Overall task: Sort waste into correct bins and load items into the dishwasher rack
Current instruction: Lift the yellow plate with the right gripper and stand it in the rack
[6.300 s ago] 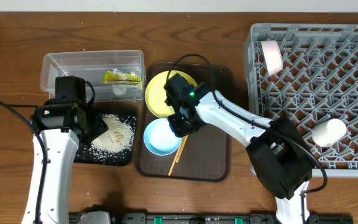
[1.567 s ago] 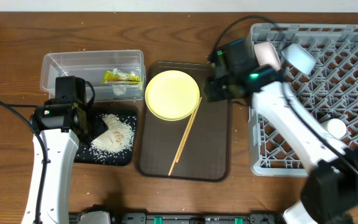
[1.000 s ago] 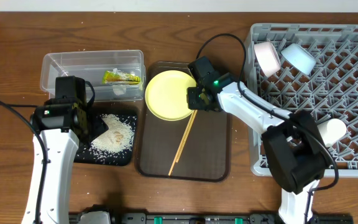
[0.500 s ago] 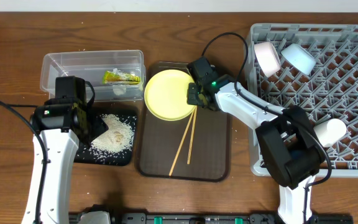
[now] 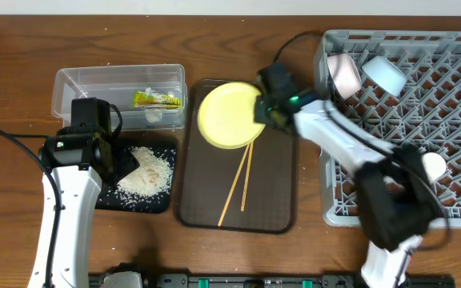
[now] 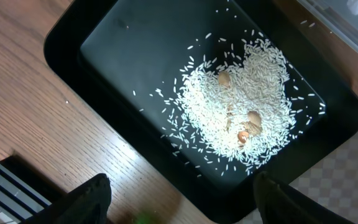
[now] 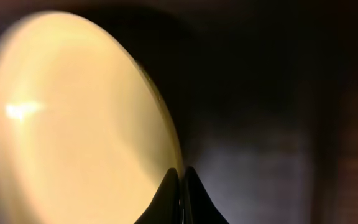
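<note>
Overhead, we saw the right hand (image 5: pixel 261 108) at the right rim of the yellow plate (image 5: pixel 226 118), which lay over the far end of the brown tray (image 5: pixel 278 204), near the left wall of the dishwasher rack (image 5: pixel 454 120). From the right wrist, its fingers were pressed together on the plate's thin edge, so we took it as pinching the plate. We could not tell whether the plate was fully clear of the tray.

We judged the step in hand to be loading the plate. The pale pink bowl (image 5: pixel 342 72), light blue bowl (image 5: pixel 383 74) and white cup (image 5: pixel 433 164) sat among the rack's pegs, and the chopsticks (image 5: pixel 238 180) lay on the brown tray just beside the plate. The waste looked sorted: the snack wrapper (image 5: pixel 157 99) was in the clear tub (image 5: pixel 94 84), the rice (image 6: pixel 235 106) in the black tray (image 6: pixel 104 37). The left hand (image 6: pixel 182 186) hung spread above that tray, gripping nothing.

We thought the next move called for carrying the plate right, over the rack wall, and standing it on edge between pegs, clear of both bowls. With so slight a hold, the plate might swing or slip.
</note>
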### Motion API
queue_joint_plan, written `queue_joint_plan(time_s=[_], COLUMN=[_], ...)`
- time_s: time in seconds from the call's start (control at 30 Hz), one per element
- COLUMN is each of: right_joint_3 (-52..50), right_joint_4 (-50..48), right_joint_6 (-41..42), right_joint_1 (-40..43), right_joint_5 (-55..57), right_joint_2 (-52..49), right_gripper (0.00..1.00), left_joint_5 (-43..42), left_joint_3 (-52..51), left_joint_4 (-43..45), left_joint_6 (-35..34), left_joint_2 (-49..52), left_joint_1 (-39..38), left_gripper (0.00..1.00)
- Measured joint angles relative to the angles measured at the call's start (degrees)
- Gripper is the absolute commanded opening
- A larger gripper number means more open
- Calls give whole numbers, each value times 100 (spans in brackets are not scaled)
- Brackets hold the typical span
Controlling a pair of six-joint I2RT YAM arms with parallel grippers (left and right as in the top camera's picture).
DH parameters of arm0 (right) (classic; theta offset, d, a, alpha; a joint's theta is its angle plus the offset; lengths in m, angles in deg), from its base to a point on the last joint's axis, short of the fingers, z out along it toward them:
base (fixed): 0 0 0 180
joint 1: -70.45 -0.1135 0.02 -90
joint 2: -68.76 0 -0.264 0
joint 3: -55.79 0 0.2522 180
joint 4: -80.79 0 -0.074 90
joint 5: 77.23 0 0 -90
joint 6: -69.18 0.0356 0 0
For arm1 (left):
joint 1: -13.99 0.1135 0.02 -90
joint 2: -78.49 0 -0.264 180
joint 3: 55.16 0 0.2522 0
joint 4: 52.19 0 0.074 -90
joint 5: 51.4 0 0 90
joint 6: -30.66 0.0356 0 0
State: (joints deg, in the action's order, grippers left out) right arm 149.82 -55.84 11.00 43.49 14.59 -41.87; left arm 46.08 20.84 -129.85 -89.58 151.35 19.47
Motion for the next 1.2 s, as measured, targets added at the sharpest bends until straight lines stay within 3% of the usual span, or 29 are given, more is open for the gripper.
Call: queue_joint_plan(time_s=[0.3,0.63,0.9,1.2], right_joint_3=[2,2,2,2], right_joint_4=[890,1104,1569,2232], right_joint_6=[-1261,-2911,-3768,-3541], right_joint_1=[892,2072,2540,2555], right_joint_5=[531,2138,4050,4778], right_joint_2=[2199,3449,3510,3023], right_gripper=[1,1,1,1], left_joint_5=[0,0,0,0], left_joint_3=[0,0,0,0], left_joint_4=[2,2,2,0], left_joint_6=[0,0,0,-2], left_joint_2=[0,0,0,0], left_joint_1=[0,0,0,0], left_gripper=[76,76,76,76])
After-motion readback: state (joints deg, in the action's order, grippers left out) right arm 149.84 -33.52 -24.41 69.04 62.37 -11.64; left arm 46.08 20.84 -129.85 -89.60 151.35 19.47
